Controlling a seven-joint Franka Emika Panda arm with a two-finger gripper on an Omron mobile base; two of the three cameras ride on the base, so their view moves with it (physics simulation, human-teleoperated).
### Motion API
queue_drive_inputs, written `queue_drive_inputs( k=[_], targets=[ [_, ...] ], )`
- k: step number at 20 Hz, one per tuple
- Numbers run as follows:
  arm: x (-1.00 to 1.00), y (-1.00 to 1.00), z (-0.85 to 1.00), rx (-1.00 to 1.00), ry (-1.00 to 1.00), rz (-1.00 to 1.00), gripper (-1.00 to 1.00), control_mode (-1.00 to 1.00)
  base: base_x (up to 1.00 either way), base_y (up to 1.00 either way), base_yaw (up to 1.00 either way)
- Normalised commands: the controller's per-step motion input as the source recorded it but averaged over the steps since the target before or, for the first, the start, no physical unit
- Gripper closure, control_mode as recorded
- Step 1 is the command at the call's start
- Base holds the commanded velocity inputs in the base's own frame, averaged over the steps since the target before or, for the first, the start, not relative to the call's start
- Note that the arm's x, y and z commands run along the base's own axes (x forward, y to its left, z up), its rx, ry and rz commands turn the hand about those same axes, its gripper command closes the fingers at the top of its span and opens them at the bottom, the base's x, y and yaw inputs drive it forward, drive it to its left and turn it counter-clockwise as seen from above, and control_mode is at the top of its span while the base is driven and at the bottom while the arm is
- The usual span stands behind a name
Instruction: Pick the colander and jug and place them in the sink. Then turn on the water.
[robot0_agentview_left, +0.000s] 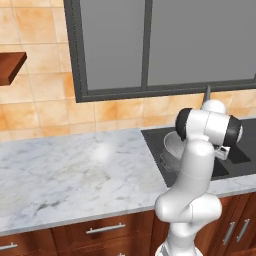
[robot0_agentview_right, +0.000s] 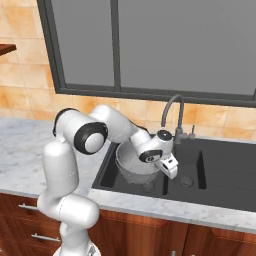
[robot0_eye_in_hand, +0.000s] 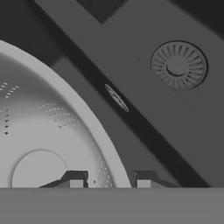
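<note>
Colander (robot0_agentview_right: 134, 167) sits in the sink's (robot0_agentview_right: 220, 185) left basin, its rim between the claw's (robot0_eye_in_hand: 107, 183) fingertips, parted slightly astride it. Best to spread them fully and lift straight up, clear of the rim, before seeking the jug.

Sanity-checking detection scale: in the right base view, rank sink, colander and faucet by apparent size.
1. sink, spans the most of the picture.
2. colander, partly hidden by the arm, so its extent is unsure.
3. faucet, tall but thin; against the colander it is close, so treat that order as loose.
</note>
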Motion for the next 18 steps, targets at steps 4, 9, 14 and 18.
queue_drive_inputs(
  k=[4, 9, 14, 18],
  targets=[
    [-0.01, 0.0, -0.12, -0.02, -0.11, 0.0, 1.0, -1.0, 0.0, 0.0, 0.0],
    [-0.03, 0.01, 0.0, -0.12, 0.0, 0.02, 1.0, -1.0, 0.0, 0.0, 0.0],
    [-0.02, 0.05, 0.0, -0.14, 0.01, 0.03, 1.0, -1.0, 0.0, 0.0, 0.0],
    [0.0, 0.08, -0.02, -0.11, 0.04, 0.0, 1.0, -1.0, 0.0, 0.0, 0.0]
  ],
)
